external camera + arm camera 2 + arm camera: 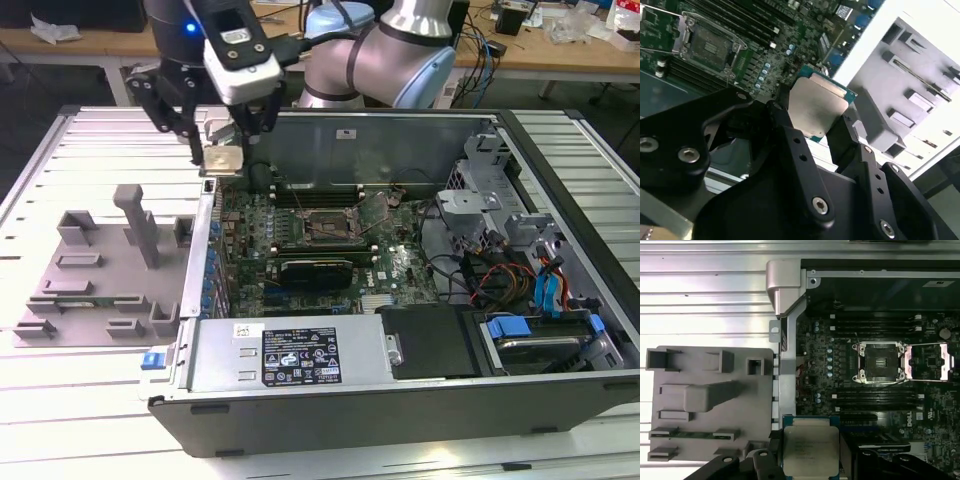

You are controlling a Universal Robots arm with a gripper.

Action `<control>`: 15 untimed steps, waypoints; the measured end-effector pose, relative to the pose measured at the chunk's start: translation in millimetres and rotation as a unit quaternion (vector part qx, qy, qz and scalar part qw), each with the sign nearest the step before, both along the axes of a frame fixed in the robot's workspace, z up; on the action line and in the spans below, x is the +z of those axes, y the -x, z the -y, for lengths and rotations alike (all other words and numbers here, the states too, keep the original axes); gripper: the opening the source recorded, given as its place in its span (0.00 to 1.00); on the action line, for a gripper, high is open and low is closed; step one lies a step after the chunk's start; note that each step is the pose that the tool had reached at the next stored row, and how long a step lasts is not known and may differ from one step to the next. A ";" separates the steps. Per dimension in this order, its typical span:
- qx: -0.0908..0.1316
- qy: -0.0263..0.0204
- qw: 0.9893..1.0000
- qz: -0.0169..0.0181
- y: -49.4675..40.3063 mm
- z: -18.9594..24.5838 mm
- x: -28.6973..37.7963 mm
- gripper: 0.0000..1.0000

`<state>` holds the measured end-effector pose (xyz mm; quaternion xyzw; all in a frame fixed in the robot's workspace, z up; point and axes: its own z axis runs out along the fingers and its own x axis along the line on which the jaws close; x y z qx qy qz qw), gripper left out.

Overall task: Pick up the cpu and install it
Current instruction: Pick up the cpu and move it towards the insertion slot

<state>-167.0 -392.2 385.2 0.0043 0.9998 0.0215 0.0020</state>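
The cpu is a small flat square chip with a silvery top plate. My gripper is shut on it and holds it in the air above the left wall of the open computer case. In both wrist views the cpu sits pinched between the black fingers. The dark square socket on the motherboard has its metal frame swung open, and it lies to the exterior view's right of the chip and lower.
A grey tray with upright plastic blocks lies on the slatted table at the exterior view's left of the case. Inside the case are memory slots, cables and a drive bay. The robot arm reaches in from the back.
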 end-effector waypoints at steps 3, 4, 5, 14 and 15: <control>0.000 0.000 1.000 0.000 -14.7 0.3 0.0 0.55; 0.000 0.000 1.000 0.000 -18.9 0.5 0.0 0.55; 0.000 0.000 1.000 0.000 -22.4 0.6 0.0 0.55; 0.000 0.000 1.000 0.000 -74.6 2.0 0.0 0.55; 0.000 0.000 1.000 0.000 -79.2 2.2 0.0 0.55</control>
